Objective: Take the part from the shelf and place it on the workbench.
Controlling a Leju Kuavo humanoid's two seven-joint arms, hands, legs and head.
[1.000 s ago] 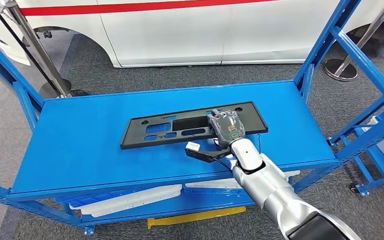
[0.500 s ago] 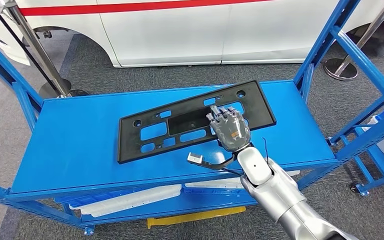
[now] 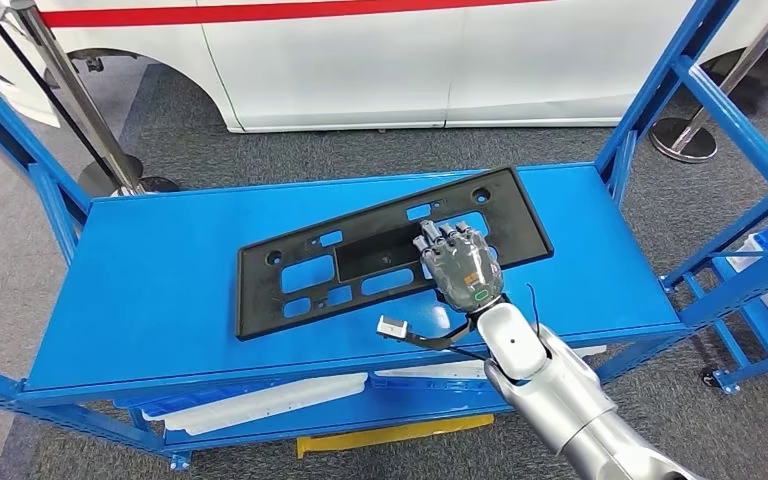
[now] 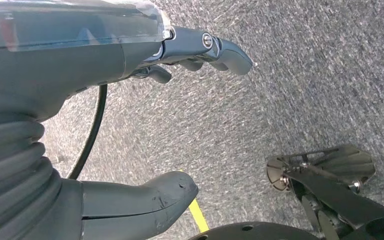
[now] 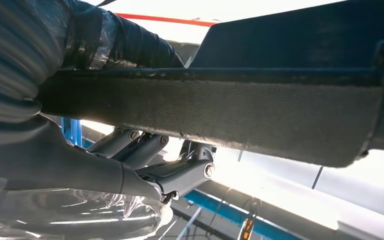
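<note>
The part [image 3: 380,250] is a long flat black panel with several cutouts, seen in the head view above the blue shelf top [image 3: 160,300]. It is tilted, its right end raised and swung away from me. My right hand [image 3: 462,265] grips the panel's near edge right of its middle. In the right wrist view the panel's edge [image 5: 230,115] crosses the frame, with the fingers [image 5: 150,150] over its top face and the thumb underneath. My left hand [image 4: 70,60] hangs over grey carpet, thumb and fingers apart, holding nothing.
A white car [image 3: 360,60] stands behind the shelf. Blue uprights [image 3: 660,90] flank the shelf top, and metal stanchion posts [image 3: 75,100] stand at the back. White parts [image 3: 260,400] lie on the lower level. Another blue rack [image 3: 760,270] is at the right.
The panel lay flat on the shelf top a second ago. My right hand has since lifted it, raising its right end and turning it; the last half second brought only a small further shift.
</note>
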